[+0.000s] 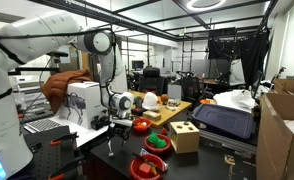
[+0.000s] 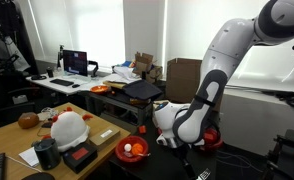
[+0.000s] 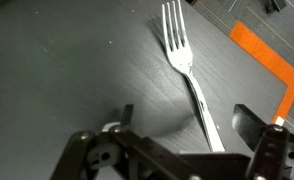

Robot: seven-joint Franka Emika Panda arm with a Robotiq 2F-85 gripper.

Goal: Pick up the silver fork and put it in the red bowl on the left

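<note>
Silver fork (image 3: 192, 85) is lying flat on a dark grey tabletop (image 3: 57, 60), shown close up in the wrist view. Its long axis is running from the top middle of that view down toward the lower right, at a slight slant. The tines are pointing toward the top edge, away from the claw (image 3: 187, 120), and the handle is trailing down between the claw's fingers (image 3: 127, 113). The claw is standing wide open, with one dark finger on each side of the handle and neither one touching the fork. A strip of orange tape (image 3: 257, 48) is lying on the floor beyond the tabletop's edge and bending at a corner.

In both exterior views a white robot arm (image 2: 222, 70) is reaching down to the dark tabletop. In an exterior view a red bowl (image 2: 125, 154) with an orange-red inside is sitting near the claw, just beside a neighbouring tabletop of pale wood (image 2: 12, 135). In an exterior view a tan wooden box (image 1: 184, 135) is standing on the dark surface. Around this, a workroom is showing: bright windows (image 2: 142, 25), a lit monitor (image 2: 75, 62) and stacked cardboard boxes (image 1: 282, 130).
</note>
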